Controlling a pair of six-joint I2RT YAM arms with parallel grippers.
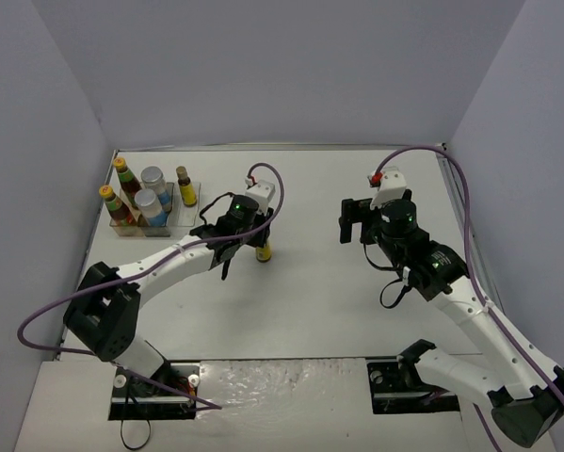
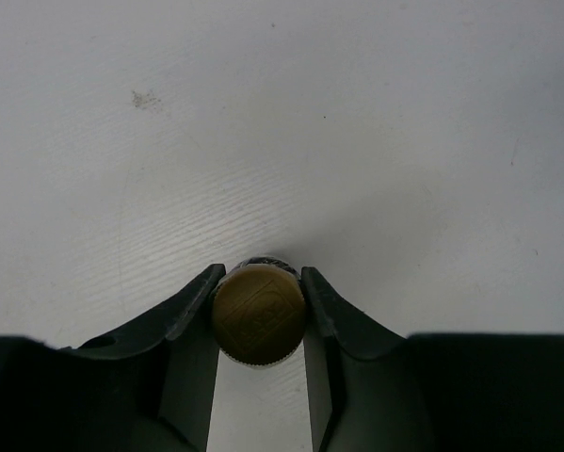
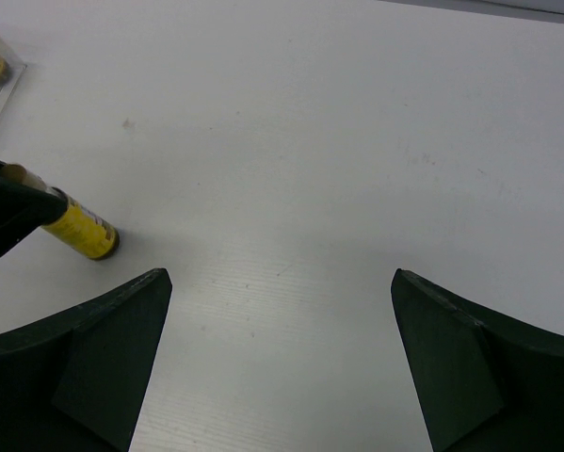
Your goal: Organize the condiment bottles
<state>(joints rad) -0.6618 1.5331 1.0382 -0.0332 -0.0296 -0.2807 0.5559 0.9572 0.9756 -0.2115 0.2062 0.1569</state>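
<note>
Near the middle of the table (image 1: 310,311), a little toward 9 o'clock, the left gripper (image 2: 260,275) is closed on the round golden cap of a small bottle (image 1: 263,250) with a yellow label. The left wrist view shows 1 finger on each side of the cap, both touching it. The hold is on the cap only, just above the label. In the right wrist view the foot of this bottle seems to rest on the table, but the angle is poor and I cannot be sure that it is not lifted a little.

At 3 o'clock from this bottle, well apart, the right gripper (image 3: 280,282) hangs over bare table with its jaws wide and nothing between them.

Farthest, at 10 o'clock, the clear rack (image 1: 180,222) holds 2 slim dark bottles (image 1: 121,179) with yellow caps, 2 white jars (image 1: 153,179) with silver lids, and a second small bottle (image 1: 185,188) at its right end.

I see 3 risks from here. Because the cap is round and smooth, the bottle may turn or slip between the fingers when it is raised. Because the body hangs free below the grip, it may swing and strike the rack wall or the second small bottle on the way in. If it is released too high or tilted, it may fall over inside the compartment.
</note>
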